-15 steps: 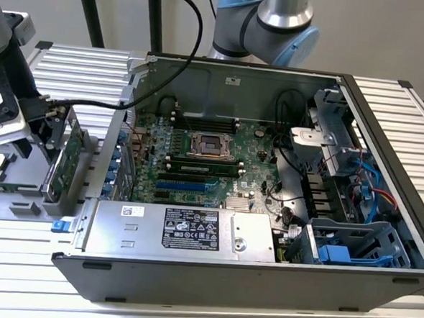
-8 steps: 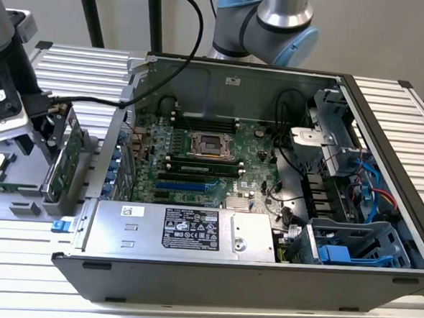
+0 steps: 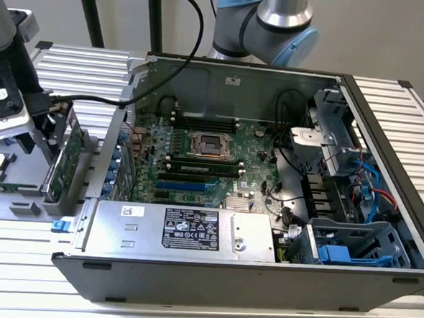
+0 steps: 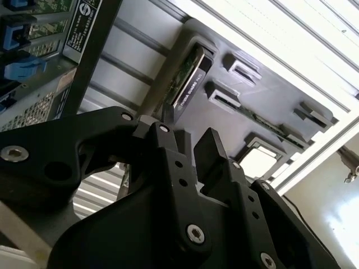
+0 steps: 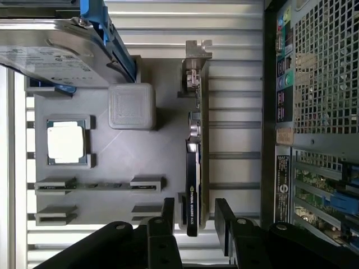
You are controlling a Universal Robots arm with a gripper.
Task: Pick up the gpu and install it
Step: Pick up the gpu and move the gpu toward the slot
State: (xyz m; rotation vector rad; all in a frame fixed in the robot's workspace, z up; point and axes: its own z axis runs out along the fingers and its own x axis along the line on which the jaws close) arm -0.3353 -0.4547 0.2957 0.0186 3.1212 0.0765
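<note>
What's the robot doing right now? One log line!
pincer: open, fingers either side of gpu | gpu: on edge in grey holder, outside computer case | grasp: not yet closed

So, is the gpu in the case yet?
No, out: the gpu stands on edge in the grey tray beside the case.

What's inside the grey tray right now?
The gpu stands on edge in its slot; a CPU chip and a grey block sit apart from it. The open gripper is at the gpu's end. A drive hides one tray corner.
</note>
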